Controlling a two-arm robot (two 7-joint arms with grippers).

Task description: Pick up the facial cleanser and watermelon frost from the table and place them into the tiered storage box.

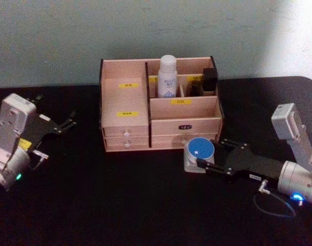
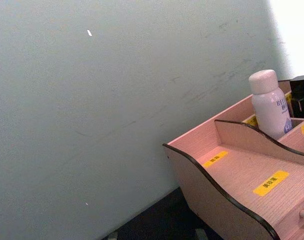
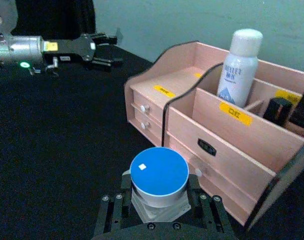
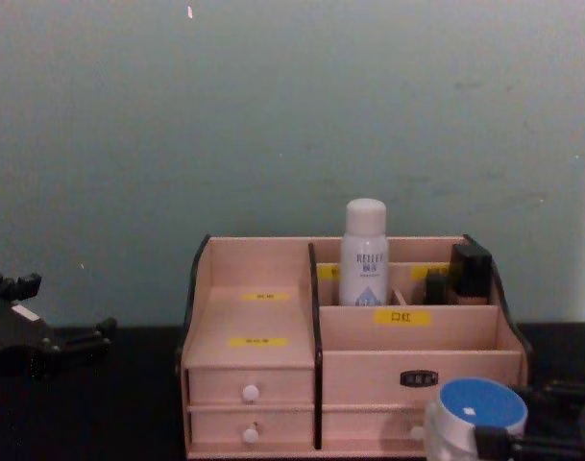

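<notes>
The left gripper [image 1: 67, 122] is held above the black tabletop [image 1: 120, 200] well left of the tiered storage box, its fingers spread and holding nothing. The light wooden tiered storage box with dark edges [image 1: 125, 110] stands at the table's centre. A white bottle with a rounded cap [image 1: 167, 77] stands upright in its rear middle compartment, beside a dark container [image 1: 210, 81]. Just in front of the box's right drawers, the right gripper [image 1: 203, 155] has its fingers closed around a round silver jar with a blue lid [image 3: 159, 172].
</notes>
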